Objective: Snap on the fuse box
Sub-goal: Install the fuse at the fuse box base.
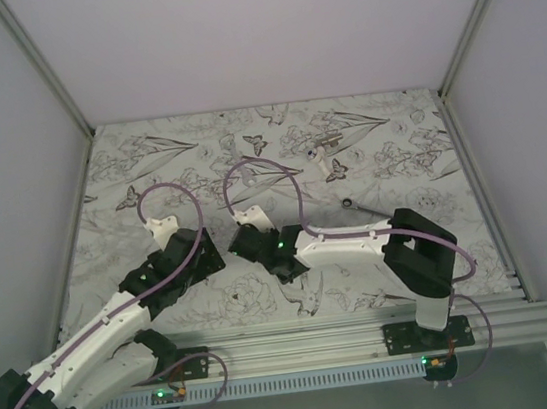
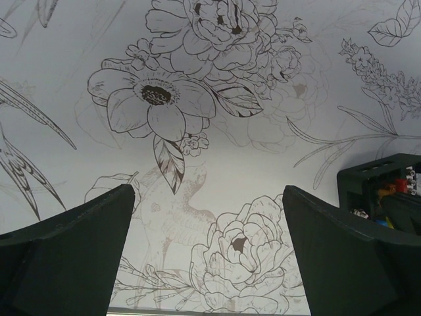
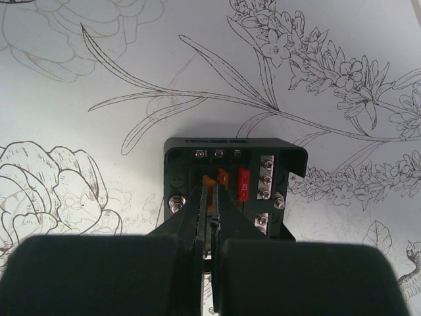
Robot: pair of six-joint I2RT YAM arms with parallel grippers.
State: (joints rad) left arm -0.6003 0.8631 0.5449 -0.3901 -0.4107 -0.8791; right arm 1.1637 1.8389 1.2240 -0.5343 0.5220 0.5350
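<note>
While my right pincer [image 3: 209,201] is pinched fully together, its tips sit low over the open face of the small black square plastic fuse box [image 3: 253,174], among the orange and red fuses; whether they touch one I cannot tell. That box lies mid-table on the flower-printed white table cover [image 3: 79,79], just right of my left pincer [image 2: 207,194], which gapes wide, holding nothing. No lid covers the fuses, so I judge the snapping-on is not yet done.

Floral-print table cover [image 1: 148,171]. Silver wrench [image 1: 327,142] mid-table; small white part [image 1: 335,169] farther back.
</note>
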